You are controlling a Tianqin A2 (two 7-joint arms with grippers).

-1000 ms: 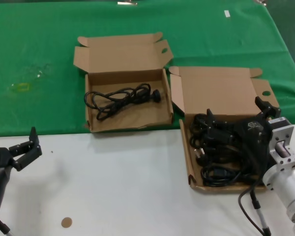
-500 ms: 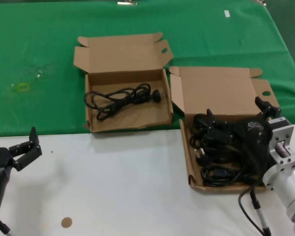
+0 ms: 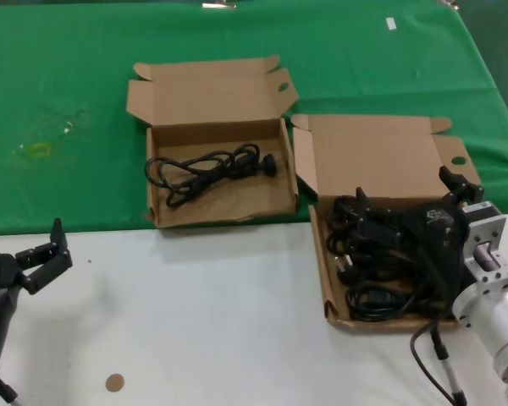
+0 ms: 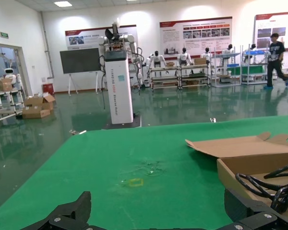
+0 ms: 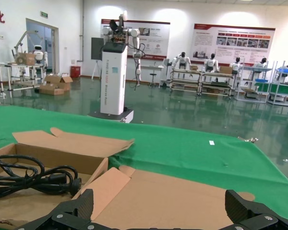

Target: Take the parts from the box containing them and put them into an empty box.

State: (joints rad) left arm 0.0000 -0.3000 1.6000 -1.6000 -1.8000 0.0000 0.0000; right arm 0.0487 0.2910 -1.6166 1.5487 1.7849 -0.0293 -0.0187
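Right gripper [image 3: 406,203] fingers spread over the parts [image 3: 368,254] — pile partly hidden, left gripper [image 3: 46,254] fingers apart, idle

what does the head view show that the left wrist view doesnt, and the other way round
Of the two, only the head view shows the longer box packed with black cords, the right pincer open above them, the white table and a small brown disc.

Of the two, only the left wrist view shows the hall beyond the table: a white robot stand, shelving and a person walking.

Both show the green cloth, the wider box holding one cord, and the open left pincer idle at the near left.
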